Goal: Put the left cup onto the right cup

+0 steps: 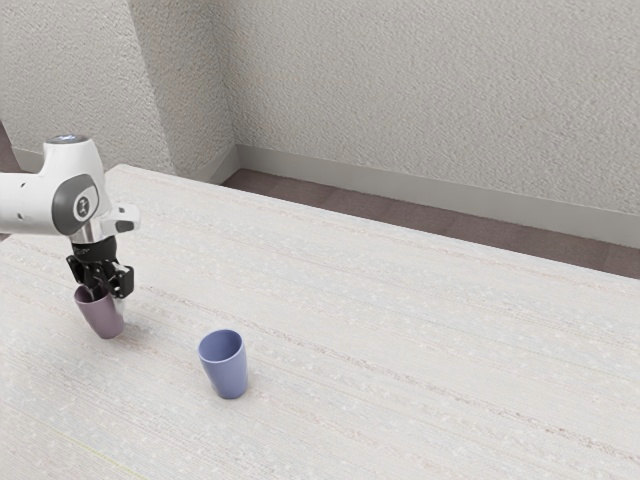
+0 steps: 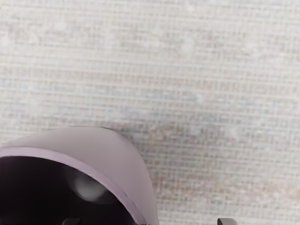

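Here we go, early in the job by my reckoning. The white robot arm (image 1: 45,200) has its black jaws low over the mauve tapered plastic cup (image 1: 101,315), which sits directly beneath them with its rim right up at the jaw tips. Looking down from the hand, the two dark fingertips (image 2: 224,221) stand well apart, one inside the cup's mouth and the other outside its wall. So I call the jaws spread and straddling the rim, not pinching it yet. The cup's base seems to rest on the pale wood-grain surface (image 1: 400,330) with its shadow tucked close beside it, though I can't swear it isn't a hair off the top. The target, a blue tapered plastic cup (image 1: 222,365), stands apart from the jaws, off toward the exterior view's right and a bit nearer the camera, with nothing on it or in it. So nothing is stacked yet. Judging by this, the squeeze, the lift, the carry across and the lowering onto the blue cup are all to come. As for orientation, the mauve cup's long axis runs close to vertical, with its wide mouth opening up toward the jaws and its narrow base pointing down. The blue one stands the same way, mouth up and ready to receive.
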